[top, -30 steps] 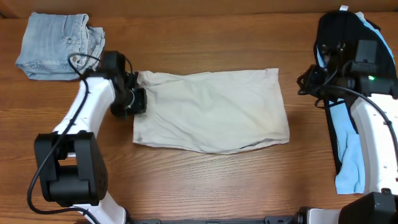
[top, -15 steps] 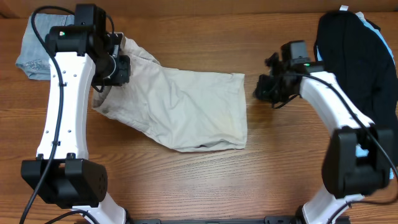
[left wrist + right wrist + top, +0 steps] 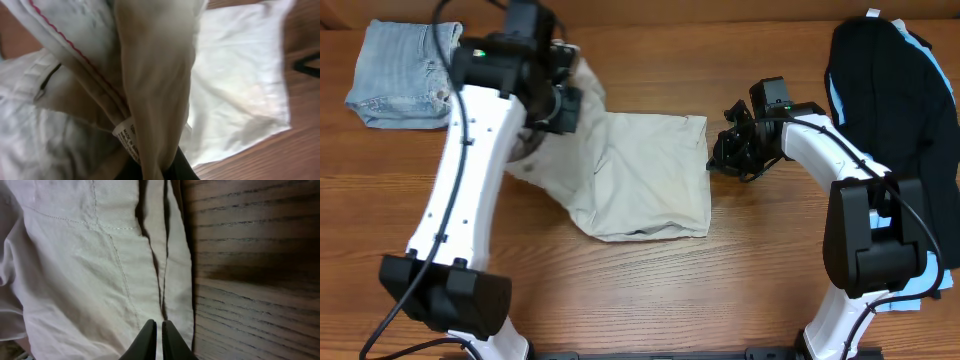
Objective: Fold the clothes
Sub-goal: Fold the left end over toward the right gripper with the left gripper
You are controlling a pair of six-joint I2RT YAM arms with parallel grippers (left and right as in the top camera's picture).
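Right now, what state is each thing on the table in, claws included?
khaki shorts: left end lifted, rest lying spread.
left claw: shut on the khaki shorts.
right claw: shut at their right edge.
denim shorts: folded, untouched.
black garment: heaped, unfolded.

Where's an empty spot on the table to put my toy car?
The table is bare in front of the khaki shorts and behind them, up to the black clothes. Crowded: the middle, the denim shorts corner, the right edge.
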